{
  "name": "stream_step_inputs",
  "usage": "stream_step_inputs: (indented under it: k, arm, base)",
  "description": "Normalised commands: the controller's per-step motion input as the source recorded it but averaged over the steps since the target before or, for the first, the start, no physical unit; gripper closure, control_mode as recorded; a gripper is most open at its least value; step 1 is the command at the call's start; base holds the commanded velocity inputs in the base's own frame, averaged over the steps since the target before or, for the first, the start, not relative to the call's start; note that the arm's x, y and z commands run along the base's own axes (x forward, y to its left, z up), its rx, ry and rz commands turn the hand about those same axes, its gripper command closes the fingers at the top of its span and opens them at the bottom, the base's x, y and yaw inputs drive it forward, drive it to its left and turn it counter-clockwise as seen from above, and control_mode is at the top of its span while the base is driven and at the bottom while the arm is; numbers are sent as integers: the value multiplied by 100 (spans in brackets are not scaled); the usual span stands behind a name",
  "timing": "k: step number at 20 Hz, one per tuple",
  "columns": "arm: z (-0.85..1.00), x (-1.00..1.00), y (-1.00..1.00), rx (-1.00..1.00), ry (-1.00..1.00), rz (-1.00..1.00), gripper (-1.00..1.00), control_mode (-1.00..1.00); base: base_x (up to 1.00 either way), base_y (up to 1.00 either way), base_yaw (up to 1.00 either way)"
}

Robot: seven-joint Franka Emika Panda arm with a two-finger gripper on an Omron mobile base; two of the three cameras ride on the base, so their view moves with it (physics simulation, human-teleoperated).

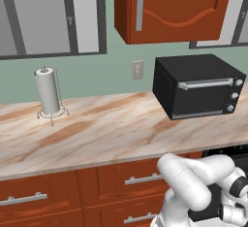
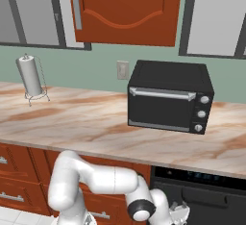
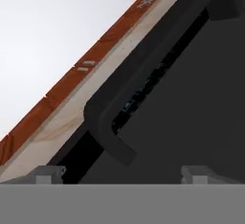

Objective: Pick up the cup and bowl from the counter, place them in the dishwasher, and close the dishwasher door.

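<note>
Left base view: we see the marbled bench (image 1: 97, 134) running across, w/ a paper towel roll (image 1: 47, 91) upright on its wire stand at far left, near the back wall, and a black toaster oven (image 1: 197, 86) at right, well apart from the roll. Red-brown drawers (image 1: 116, 185) w/ silver bar handles sit under the bench edge. The white arm (image 1: 193, 185) bends low at bottom right, in front of the drawers; a dark strip of the dishwasher (image 1: 227, 149) shows just under the bench edge at far right. Right base view: same bench, roll at far left, toaster oven right of centre. Below the bench at right we see the dishwasher w/ its black dishwasher door (image 2: 206, 200) and a dark bar handle across the front; the arm reaches down to the lower left of its front. Hand view: strongly rolled; the door's dark handle (image 3: 143, 84) runs diagonally, bench edge and red-brown fronts beyond it. The gripper (image 3: 122, 174) shows two pale tips far apart, so the jaws are spread, holding nothing, close to the door panel.
</note>
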Motion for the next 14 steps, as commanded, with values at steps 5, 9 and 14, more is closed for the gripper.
stream_step_inputs:
  k: [5,9,14]
  arm:
    - [-7,47,-67,-2,-4,11,-100,-100]
    - [-29,46,-70,0,8,19,-100,-100]
    - [-62,97,-44,0,20,22,-100,-100]
  base:
    - [0,0,0]
    - [0,0,0]
    - [0,0,0]
